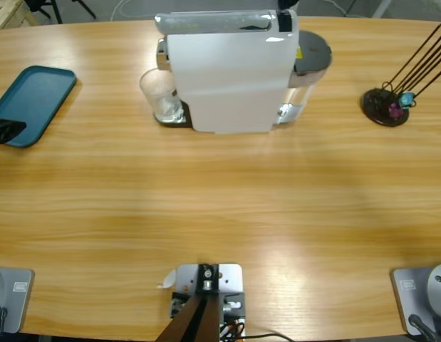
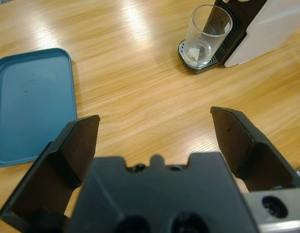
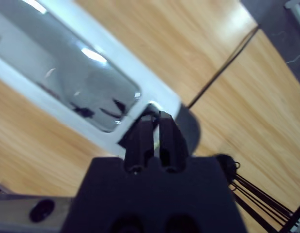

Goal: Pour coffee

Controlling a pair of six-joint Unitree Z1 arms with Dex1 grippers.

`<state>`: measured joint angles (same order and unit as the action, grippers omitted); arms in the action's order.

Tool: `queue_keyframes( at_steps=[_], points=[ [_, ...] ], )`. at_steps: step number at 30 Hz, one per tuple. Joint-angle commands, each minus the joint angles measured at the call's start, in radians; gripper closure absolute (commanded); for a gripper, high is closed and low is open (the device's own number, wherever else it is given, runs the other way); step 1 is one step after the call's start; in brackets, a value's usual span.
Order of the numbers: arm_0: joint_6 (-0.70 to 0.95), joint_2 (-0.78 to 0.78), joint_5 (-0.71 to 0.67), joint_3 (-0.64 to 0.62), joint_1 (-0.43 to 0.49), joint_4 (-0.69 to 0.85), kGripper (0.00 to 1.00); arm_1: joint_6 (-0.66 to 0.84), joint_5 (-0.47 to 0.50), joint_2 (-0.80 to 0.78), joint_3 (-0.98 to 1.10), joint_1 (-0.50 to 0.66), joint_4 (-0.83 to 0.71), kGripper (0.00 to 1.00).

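A white coffee machine (image 1: 227, 78) stands at the back middle of the table. A clear drinking glass (image 1: 161, 96) sits upright on its drip tray, also seen as the glass (image 2: 206, 36) in the left wrist view. I see no coffee in the glass; its bottom only looks pale. My left gripper (image 2: 154, 119) is open and holds nothing. It hovers at the far left, as the left gripper (image 1: 10, 131), beside the blue tray, well away from the glass. My right gripper (image 3: 157, 121) is shut, with its tips at the machine's top (image 3: 91, 82). In the high view the right gripper (image 1: 286, 6) shows at the top edge.
An empty blue tray (image 1: 31, 103) lies at the left edge and shows as the tray (image 2: 31, 104) just ahead of the left jaw. A dark holder with long sticks (image 1: 385, 107) stands at the back right. The machine's grey-lidded water tank (image 1: 311, 53) is on its right side.
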<state>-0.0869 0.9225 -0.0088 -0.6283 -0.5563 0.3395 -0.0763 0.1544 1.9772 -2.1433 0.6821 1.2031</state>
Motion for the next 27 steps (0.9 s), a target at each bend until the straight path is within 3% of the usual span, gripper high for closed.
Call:
queue_keyframes(
  at_steps=[1, 27],
  points=[
    [-0.011, -0.016, 0.006, 0.036, 0.009, -0.011, 0.009, -0.013, 0.009, 0.032, 0.001, -0.027, 0.026, 1.000],
    [-0.011, -0.017, 0.004, 0.036, 0.009, -0.011, 0.009, 0.019, -0.003, 0.064, 0.007, 0.020, 0.024, 1.000]
  ],
)
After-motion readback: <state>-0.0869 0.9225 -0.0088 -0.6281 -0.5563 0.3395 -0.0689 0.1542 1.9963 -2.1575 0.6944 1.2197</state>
